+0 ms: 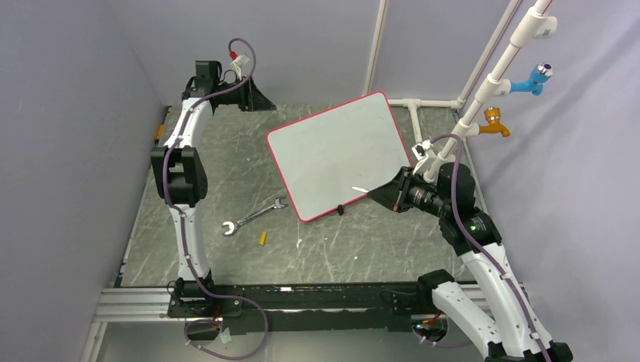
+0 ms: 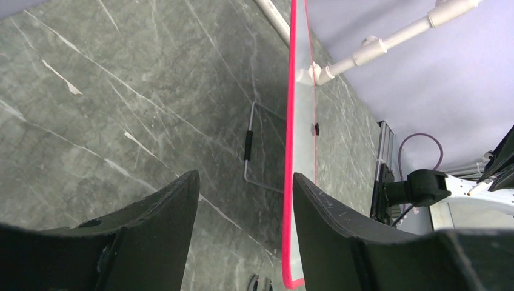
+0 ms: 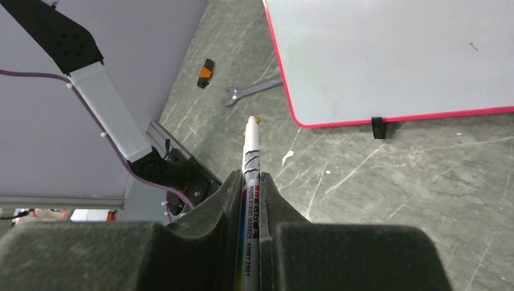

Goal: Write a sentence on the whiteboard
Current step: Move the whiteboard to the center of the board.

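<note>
The whiteboard (image 1: pixel 332 151) lies tilted on the table, white with a red-pink rim. No orange sentence shows on it; its face looks blank in the top view and the right wrist view (image 3: pixel 388 54). My right gripper (image 1: pixel 379 194) is shut on a white whiteboard marker (image 3: pixel 250 157), whose tip (image 1: pixel 360 189) hovers over the middle of the board's near edge. My left gripper (image 1: pixel 255 96) is open and empty at the far left, close to the board's far left corner. In the left wrist view (image 2: pixel 245 182) its fingers frame the board's edge (image 2: pixel 291 151), seen side-on.
A wrench (image 1: pixel 253 216) and a small orange cap (image 1: pixel 263 238) lie on the table left of the board. White pipes with blue and orange taps (image 1: pixel 498 83) stand at the back right. A black clip foot (image 3: pixel 377 127) sits on the board's near edge.
</note>
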`<state>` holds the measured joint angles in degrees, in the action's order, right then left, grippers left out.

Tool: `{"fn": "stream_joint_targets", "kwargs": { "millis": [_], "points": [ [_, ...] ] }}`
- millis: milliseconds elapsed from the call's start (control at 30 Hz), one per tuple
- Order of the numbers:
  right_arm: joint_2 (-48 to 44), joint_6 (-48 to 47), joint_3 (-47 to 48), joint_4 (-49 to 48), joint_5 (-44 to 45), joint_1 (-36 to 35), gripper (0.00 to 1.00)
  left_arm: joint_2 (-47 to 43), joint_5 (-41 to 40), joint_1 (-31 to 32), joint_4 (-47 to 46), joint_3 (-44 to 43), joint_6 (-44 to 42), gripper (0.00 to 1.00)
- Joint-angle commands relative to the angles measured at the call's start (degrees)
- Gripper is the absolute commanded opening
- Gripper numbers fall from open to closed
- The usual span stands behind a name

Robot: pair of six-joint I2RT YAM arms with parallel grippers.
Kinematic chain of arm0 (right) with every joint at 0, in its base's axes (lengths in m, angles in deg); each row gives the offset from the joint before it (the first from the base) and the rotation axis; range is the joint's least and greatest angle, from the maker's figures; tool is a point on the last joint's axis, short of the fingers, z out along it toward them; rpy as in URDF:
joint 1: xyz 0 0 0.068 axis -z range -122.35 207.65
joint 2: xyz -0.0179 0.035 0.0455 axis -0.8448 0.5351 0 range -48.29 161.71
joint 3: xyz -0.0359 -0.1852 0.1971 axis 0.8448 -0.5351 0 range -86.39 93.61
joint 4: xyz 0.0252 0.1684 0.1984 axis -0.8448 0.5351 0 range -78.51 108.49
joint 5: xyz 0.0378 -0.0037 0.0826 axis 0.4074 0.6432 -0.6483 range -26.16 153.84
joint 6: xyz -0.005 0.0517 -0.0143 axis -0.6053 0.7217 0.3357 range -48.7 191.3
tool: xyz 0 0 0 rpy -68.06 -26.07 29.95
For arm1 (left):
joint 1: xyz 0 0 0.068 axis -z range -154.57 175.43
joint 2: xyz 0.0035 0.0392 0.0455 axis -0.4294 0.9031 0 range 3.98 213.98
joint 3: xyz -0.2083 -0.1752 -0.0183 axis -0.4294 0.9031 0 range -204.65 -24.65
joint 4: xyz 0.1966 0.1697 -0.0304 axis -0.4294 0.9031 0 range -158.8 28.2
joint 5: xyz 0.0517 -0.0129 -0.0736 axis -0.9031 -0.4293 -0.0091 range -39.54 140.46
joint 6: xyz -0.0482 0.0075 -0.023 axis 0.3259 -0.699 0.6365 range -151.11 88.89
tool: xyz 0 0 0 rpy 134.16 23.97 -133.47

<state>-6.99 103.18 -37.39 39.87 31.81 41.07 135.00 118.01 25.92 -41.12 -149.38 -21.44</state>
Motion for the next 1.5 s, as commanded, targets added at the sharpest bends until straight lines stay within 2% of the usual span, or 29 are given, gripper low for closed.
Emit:
{"fn": "stream_joint_targets", "kwargs": {
  "millis": [0,133,633,800,1000,1300,1367,1467],
  "points": [
    [-0.7,-0.9,0.0,-0.3,-0.4,0.2,0.0,1.1,1.7,1.7,1.9,-2.7,-2.6,0.63],
    [-1.2,-1.1,-0.2,0.2,-0.4,0.2,0.0,2.5,1.5,2.9,4.3,-4.0,-4.1,0.65],
    [-2.4,-2.3,0.3,2.2,0.0,0.2,0.0,4.4,2.4,6.4,5.9,-4.8,-5.9,0.57],
    [-2.7,-2.6,0.0,2.5,-0.1,0.2,0.0,3.0,4.9,6.9,1.4,-2.3,-2.9,0.6],
    [-2.7,-2.6,-0.1,2.2,-0.3,0.2,0.0,4.4,4.6,8.1,3.6,-3.6,-4.1,0.59],
    [-3.2,-2.7,0.0,2.8,-0.3,0.2,0.0,7.4,4.7,11.1,5.9,-6.3,-4.7,0.42],
    [-3.3,-2.7,-0.1,2.9,-0.3,0.1,0.0,7.7,4.7,11.4,6.6,-6.7,-5.0,0.32],
    [-3.4,-2.5,-0.4,2.7,-0.4,0.3,0.0,7.5,4.1,12.0,8.0,-7.1,-6.3,0.0]
  ]
}}
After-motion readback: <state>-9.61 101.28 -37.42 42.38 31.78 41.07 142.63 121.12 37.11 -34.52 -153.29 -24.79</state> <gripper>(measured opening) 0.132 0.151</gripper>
